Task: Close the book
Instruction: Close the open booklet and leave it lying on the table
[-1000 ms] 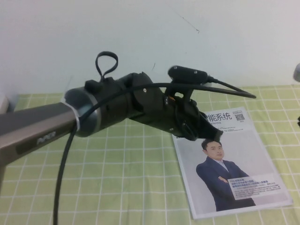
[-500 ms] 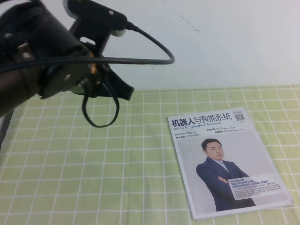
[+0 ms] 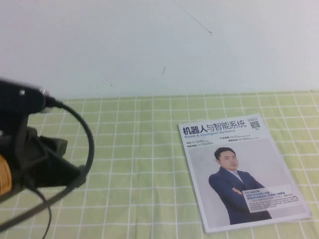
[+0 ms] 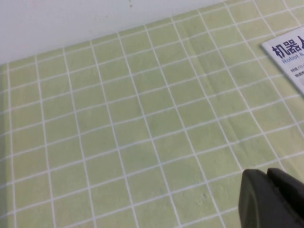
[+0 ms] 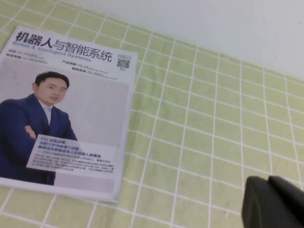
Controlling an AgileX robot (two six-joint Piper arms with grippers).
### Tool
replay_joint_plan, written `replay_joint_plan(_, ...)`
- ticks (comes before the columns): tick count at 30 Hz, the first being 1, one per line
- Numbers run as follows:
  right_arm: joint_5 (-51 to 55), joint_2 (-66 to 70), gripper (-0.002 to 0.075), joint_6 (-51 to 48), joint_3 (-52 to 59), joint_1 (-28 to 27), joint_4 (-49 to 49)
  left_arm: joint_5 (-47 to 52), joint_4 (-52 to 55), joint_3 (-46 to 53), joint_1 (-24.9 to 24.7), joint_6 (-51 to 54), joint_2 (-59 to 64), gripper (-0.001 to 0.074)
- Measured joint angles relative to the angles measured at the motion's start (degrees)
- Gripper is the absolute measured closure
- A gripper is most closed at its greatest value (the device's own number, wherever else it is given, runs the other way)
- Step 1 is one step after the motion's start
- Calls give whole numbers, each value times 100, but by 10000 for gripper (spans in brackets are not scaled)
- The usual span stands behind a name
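Book [image 3: 240,172]: lower right of the high view, flat on the green checked cloth [image 3: 134,149], closed, cover up.
Left gripper [image 4: 267,190]: fingers pressed together, holding nothing, over bare cloth, well apart from the book.
Left arm [image 3: 30,159]: lower left of the high view.
Right gripper [image 5: 268,194]: fingers together as well, empty, over cloth near the book.

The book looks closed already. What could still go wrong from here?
1. The cable looping off the left arm seems to hang near the cloth; it might catch the cloth and drag the book.
2. Nothing presses the cover: the left gripper, shut, hovers over bare cloth left of the book, and the right gripper, shut, hovers over cloth beside it. The cover could spring up, though it lies flat now.
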Motion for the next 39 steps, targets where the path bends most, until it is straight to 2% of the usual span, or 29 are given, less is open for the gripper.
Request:
replay_joint_plan(6,19,-780,729,0,566,0,9,-1027,89,1288,0,-113,-820,738)
replay_joint_plan(13,332,-963,729,0,733,0,22,-1925,491,1820,0,-145,-1208,738)
replay_joint_plan(30,490,-963,729,0,733,0,34,-2044,614,1819,0,-156,-1217,738)
replay_joint_plan(36,504,-963,729,0,733,0,53,-2044,627,1934,0,-156,-1625,738)
replay_joint_plan(39,510,-963,729,0,733,0,57,-2044,666,2053,151,-131,-2071,738)
